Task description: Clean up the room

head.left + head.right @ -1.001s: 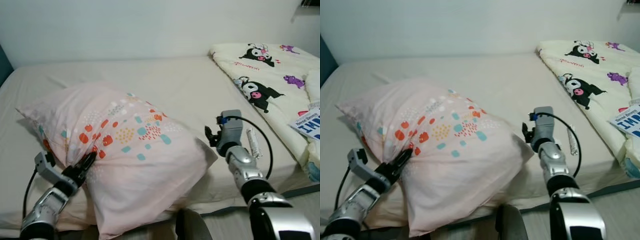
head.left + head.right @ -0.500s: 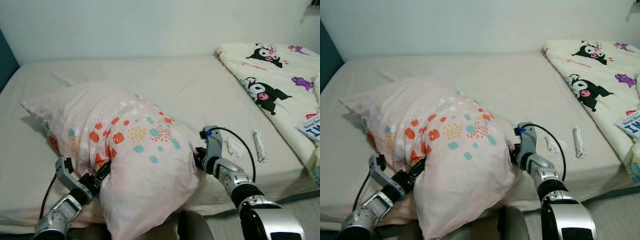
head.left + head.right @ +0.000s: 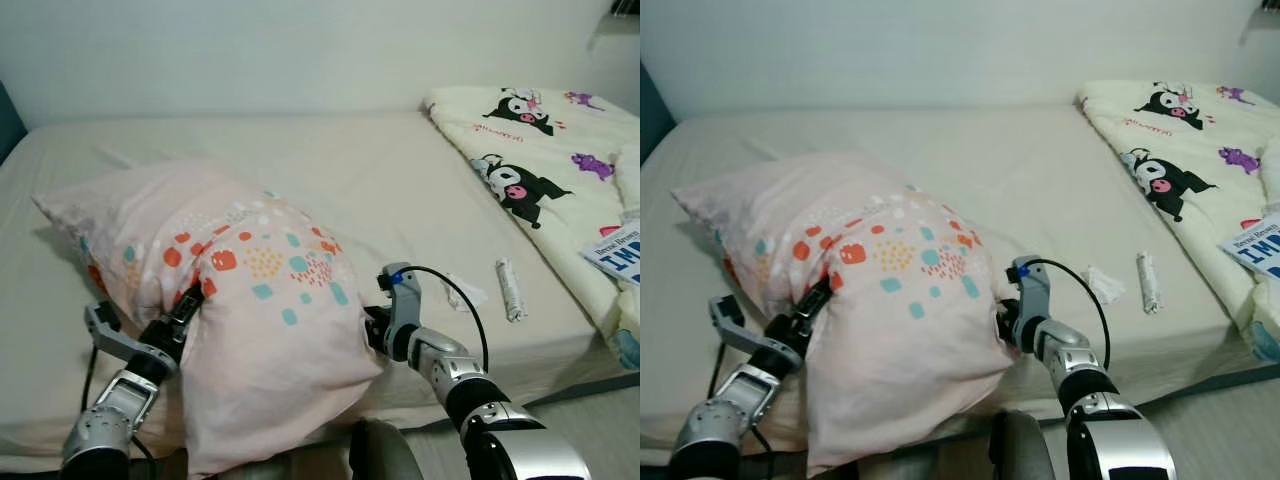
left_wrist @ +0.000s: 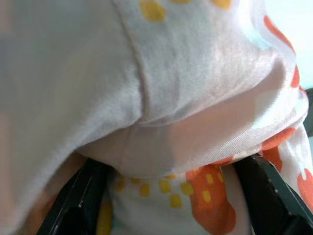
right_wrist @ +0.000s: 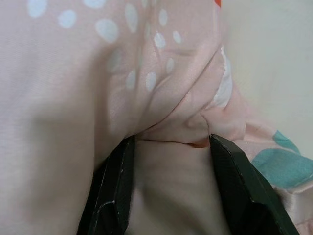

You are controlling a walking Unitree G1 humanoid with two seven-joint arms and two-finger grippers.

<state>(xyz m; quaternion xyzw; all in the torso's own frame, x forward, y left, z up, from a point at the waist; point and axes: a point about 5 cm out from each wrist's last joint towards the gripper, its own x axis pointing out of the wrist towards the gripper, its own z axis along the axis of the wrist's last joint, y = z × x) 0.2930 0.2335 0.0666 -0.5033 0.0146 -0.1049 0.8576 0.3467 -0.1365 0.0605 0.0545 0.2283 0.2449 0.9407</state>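
Observation:
A pink pillow [image 3: 250, 290] with orange, teal and yellow prints lies on the near part of the cream bed [image 3: 350, 160]. My left gripper [image 3: 186, 304] is pushed into the pillow's left side. In the left wrist view, bunched fabric [image 4: 166, 137] fills the gap between its black fingers [image 4: 73, 205]. My right gripper [image 3: 369, 330] is at the pillow's near right corner. The right wrist view has a fold of the cover [image 5: 171, 122] pinched between its fingers [image 5: 115, 191].
A cream quilt [image 3: 540, 150] with cartoon figures covers the bed's right side, with a printed booklet [image 3: 615, 250] on it. A crumpled tissue [image 3: 463, 292] and a white roll [image 3: 509, 290] lie right of my right arm. The bed's front edge is just below the pillow.
My right gripper has moved left across the bed to the pillow's corner and closed on it. The left gripper has kept its hold while the pillow shifted a little.

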